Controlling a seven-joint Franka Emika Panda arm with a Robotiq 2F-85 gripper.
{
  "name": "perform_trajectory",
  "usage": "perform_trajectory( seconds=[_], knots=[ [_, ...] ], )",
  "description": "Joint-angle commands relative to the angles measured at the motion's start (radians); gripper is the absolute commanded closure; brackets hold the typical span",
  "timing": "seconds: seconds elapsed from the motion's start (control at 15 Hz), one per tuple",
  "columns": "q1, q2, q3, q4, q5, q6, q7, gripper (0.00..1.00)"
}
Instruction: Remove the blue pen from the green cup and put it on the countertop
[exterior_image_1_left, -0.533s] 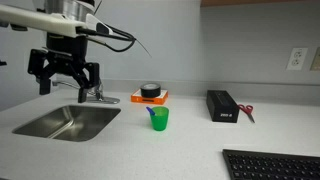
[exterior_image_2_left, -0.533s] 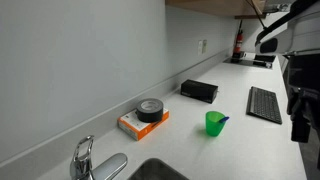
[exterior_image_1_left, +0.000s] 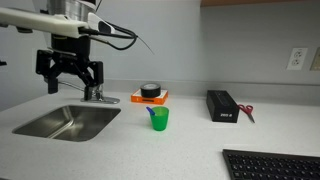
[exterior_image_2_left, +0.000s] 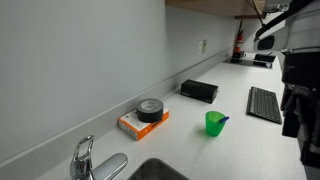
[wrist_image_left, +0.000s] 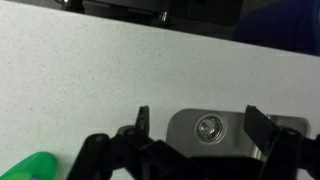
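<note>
Claw: the gripper (exterior_image_1_left: 72, 84) hangs with its jaws apart and nothing between them.
Below the claw: the sink (exterior_image_1_left: 62, 124), with the faucet (exterior_image_1_left: 95, 95) well behind the fingers.
Blue pen: the blue pen (exterior_image_1_left: 152, 113) leans in the green cup (exterior_image_1_left: 159, 120), well apart from the claw, off to its side and lower. Only the top end clears the rim.
Handling: probably light, stiff and smooth. It may slip or roll once laid down, and the cup looks light enough to tip.
Where to hold: across the shaft at the exposed end, lifting along its lean.
Near the cup: an orange base (exterior_image_1_left: 150, 97) with a black round object sits just behind it.
Beyond the cup: a black box (exterior_image_1_left: 222, 104), red scissors (exterior_image_1_left: 247, 113) and a keyboard (exterior_image_1_left: 270, 165).
In the way: nothing.
Set-down: bare countertop (exterior_image_1_left: 190, 150) in front of the cup.
</note>
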Motion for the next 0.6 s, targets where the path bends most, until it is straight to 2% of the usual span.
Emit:
perform_trajectory(
  seconds=[0.0, 0.33, 0.47, 0.53],
  knots=[
    [-0.073, 0.026, 0.021, -0.019, -0.071, 0.181, 0.068, 0.00],
    [-0.197, 0.139, -0.002, -0.021, -0.204, 0.409, 0.198, 0.00],
    [-0.235, 0.181, -0.005, -0.018, -0.245, 0.460, 0.252, 0.00],
    [-0.241, 0.192, -0.011, -0.012, -0.246, 0.445, 0.260, 0.00]
  ],
)
